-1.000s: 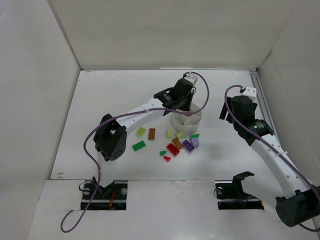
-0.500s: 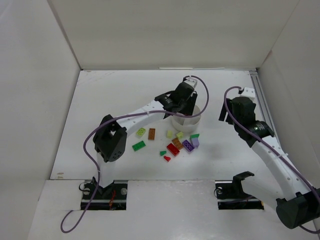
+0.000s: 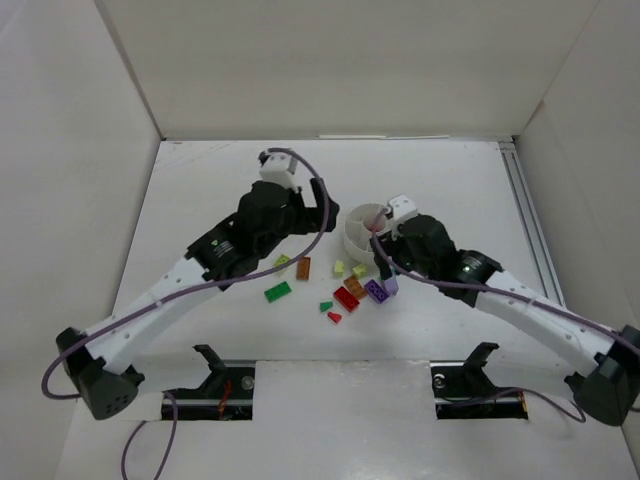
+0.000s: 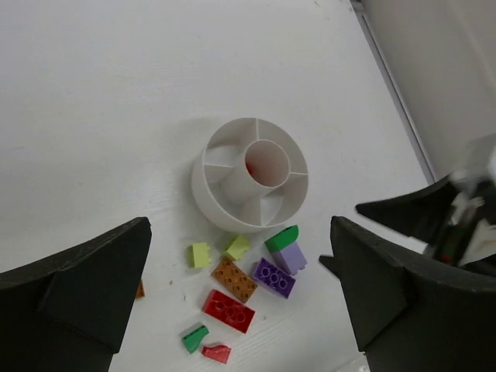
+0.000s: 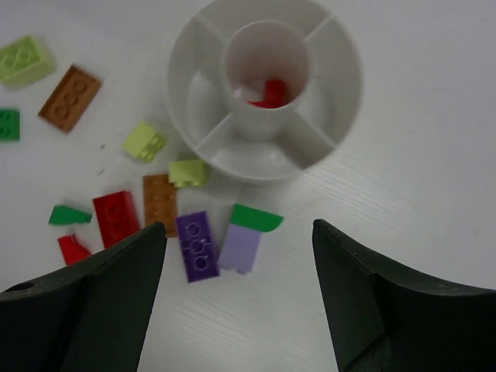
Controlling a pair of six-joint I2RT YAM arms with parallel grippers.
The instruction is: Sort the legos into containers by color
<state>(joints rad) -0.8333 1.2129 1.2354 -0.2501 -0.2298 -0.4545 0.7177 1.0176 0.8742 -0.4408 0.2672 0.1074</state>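
Only one red piece [image 5: 271, 93] is sitting in the tub [image 5: 333, 93], in its centre cup. The other legos [image 5: 118, 217] are lying unsorted just near of it. The left gripper [image 4: 239, 225] and right gripper [image 5: 238, 226] are hanging wide, holding nothing.

Round white tub [image 5: 194, 108] upright, wedge compartments ringing central cup. Red piece [image 5: 271, 94] lies in central cup. Other legos loose beside tub, all on one side. Nearest wall: yellow-green block [image 5: 143, 141], pale-green block [image 5: 186, 172]. Green curved piece [image 5: 256, 218] touches lilac brick [image 5: 240, 249], purple brick [image 5: 195, 244] alongside. Next over: orange-brown brick [image 5: 159, 203], red brick [image 5: 116, 217], green wedge [image 5: 70, 215], red wedge [image 5: 74, 249]. Farther out: second orange-brown brick [image 5: 70, 97], lime brick [image 5: 23, 60], green brick [image 5: 8, 124].
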